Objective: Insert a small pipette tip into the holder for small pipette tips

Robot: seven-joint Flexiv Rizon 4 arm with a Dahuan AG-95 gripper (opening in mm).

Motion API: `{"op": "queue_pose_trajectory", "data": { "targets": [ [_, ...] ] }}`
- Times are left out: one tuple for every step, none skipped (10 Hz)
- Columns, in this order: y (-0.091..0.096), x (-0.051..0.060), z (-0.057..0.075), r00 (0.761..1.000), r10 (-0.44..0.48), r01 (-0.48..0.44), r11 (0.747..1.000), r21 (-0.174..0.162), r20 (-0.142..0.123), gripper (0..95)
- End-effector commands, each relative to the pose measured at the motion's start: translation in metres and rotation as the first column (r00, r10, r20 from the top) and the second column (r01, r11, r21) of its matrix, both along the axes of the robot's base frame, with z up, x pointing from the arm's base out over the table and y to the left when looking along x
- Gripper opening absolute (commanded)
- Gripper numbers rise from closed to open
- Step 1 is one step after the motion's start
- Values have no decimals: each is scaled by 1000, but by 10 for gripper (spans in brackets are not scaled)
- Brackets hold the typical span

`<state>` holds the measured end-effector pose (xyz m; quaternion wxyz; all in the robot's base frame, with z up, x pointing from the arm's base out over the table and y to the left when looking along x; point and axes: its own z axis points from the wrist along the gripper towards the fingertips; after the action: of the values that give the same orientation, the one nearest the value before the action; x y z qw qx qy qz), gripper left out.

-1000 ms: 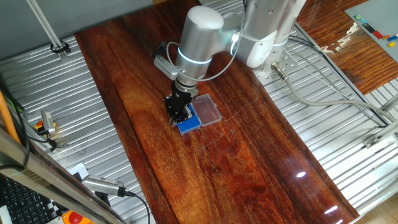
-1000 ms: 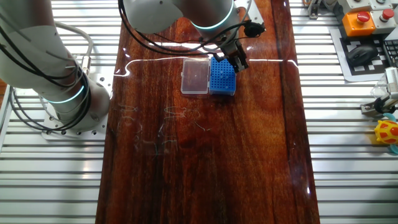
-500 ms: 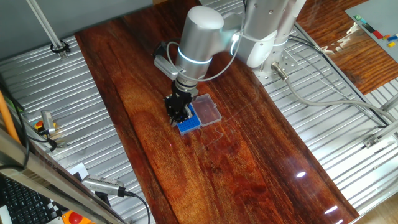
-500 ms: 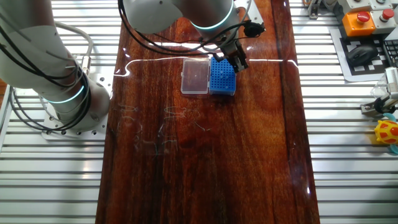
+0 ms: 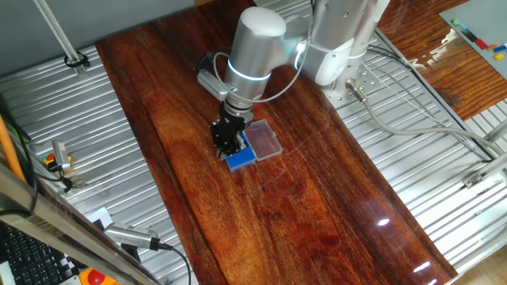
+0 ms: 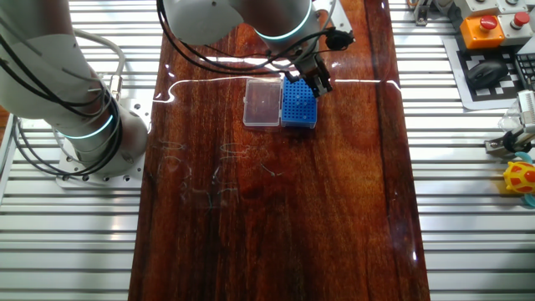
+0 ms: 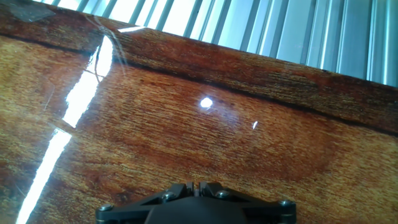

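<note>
- The claw (image 5: 230, 146) hangs low over the holder for small pipette tips (image 5: 242, 153), at the holder's side turned away from the clear lid panel (image 5: 265, 139).
- In the other fixed view the claw (image 6: 319, 82) stands at the holder's (image 6: 299, 105) far corner, on the side away from the lid panel (image 6: 262, 104).
- In the hand view the fingers (image 7: 198, 186) show only as a dark base at the bottom edge, with a thin seam between them; they look pressed together, but whether anything is pinched there I cannot tell.
- No pipette tip can be made out in any view; it would be too small to see at this size.
- The holder is a small blue square rack with a dotted top. It lies flat on the worktop (image 5: 301, 206), in the half nearer the arm's base, roughly midway between the two long edges.
- The lid panel lies flat beside the holder and touches it along one edge.
- The hand view looks past the claw onto bare wood (image 7: 186, 124) with bright glare streaks, and a ribbed metal surface (image 7: 280, 31) beyond the worktop's edge.
- The arm (image 5: 257, 47) bends down from its base (image 5: 352, 79), which sits on the ribbed metal beside a long edge of the worktop.
</note>
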<state>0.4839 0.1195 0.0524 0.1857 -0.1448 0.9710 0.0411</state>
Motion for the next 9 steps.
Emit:
{"op": "queue_pose_trajectory", "data": {
  "targets": [
    [0,1,-1,1000,-1,1,1000,-2,5,0],
    [0,1,-1,1000,2,-2,1000,-6,5,0],
    [0,1,-2,1000,4,-4,1000,-7,6,0],
    [-1,1,-2,1000,5,-5,1000,-8,7,0],
    [-1,1,-3,1000,4,-4,1000,-8,8,0],
    [-1,1,-3,1000,4,-4,1000,-8,8,0],
    [-1,2,-3,1000,4,-4,1000,-9,9,0],
    [-1,2,-3,1000,5,-5,1000,-9,10,0],
    [-1,1,-3,1000,5,-5,1000,-9,10,0]
  ]
}}
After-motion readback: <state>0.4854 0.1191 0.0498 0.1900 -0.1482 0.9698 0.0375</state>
